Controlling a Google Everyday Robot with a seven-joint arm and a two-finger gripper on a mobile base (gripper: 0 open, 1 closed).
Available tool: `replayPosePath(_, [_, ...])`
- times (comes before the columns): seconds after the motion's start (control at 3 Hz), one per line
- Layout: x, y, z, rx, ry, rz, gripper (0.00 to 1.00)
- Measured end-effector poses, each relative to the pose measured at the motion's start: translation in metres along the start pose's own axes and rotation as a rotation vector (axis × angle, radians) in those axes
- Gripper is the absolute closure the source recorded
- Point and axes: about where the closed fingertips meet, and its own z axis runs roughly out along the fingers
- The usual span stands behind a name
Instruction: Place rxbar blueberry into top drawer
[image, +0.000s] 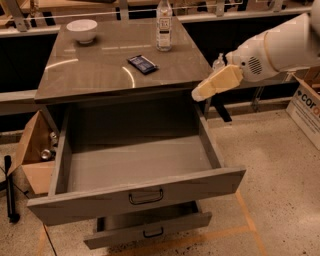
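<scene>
The rxbar blueberry (142, 63) is a dark blue flat bar lying on the grey cabinet top (85, 75), right of its middle. The top drawer (200, 185) is pulled wide open below it, and its grey inside holds nothing. My gripper (201, 93) is the cream tip of the white arm (280, 47) reaching in from the right. It hangs by the cabinet's front right corner, above the drawer's right wall, apart from the bar and lower than it in the view. It holds nothing that I can see.
A clear bottle (163, 22) stands at the back of the top, just behind the bar. A white bowl (82, 30) sits at the back left. A shallower lower drawer (150, 231) is partly open. Cardboard boxes stand at the left (30, 150) and right (307, 107).
</scene>
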Motion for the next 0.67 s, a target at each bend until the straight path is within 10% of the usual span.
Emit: replayPosePath(0.67, [-0.019,-0.016,0.046,0.127,-0.065,0.023,0.0])
